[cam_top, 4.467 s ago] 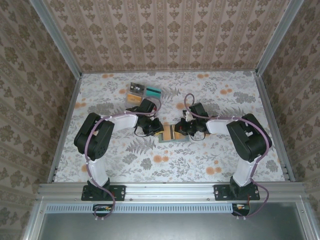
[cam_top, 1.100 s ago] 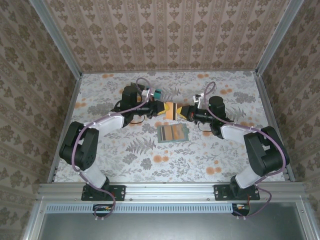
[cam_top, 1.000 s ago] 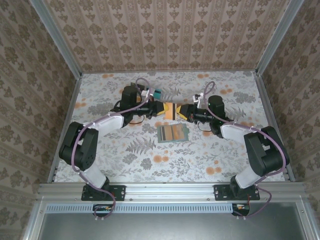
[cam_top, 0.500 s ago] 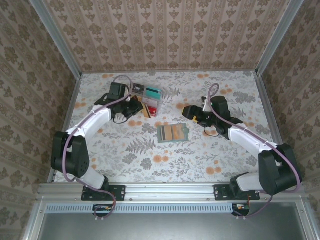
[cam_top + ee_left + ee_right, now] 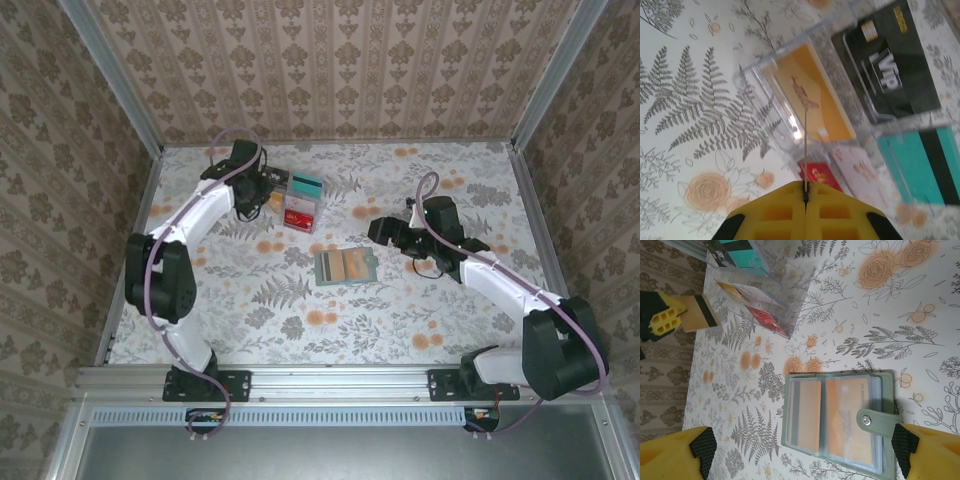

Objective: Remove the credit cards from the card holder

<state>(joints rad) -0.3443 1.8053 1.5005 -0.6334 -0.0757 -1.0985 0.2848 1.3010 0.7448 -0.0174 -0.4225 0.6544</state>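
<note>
1 credit card (image 5: 699, 313) is pinched in the left gripper (image 5: 805, 194) over the clear tray (image 5: 751, 69); 2 are seen unremoved in the card holder (image 5: 886, 390), right gripper (image 5: 380, 232) jaws spread wide nearby.

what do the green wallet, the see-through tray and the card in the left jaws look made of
Grey-green bifold card holder: probably faux leather, matte; glossy clear sleeves inside, shiny metal-looking snap. Clear compartment tray: rigid transparent plastic, its walls glint. Tan dark-striped card in the shut left jaws: thin stiff plastic, seemingly, as it stands out flat.
</note>
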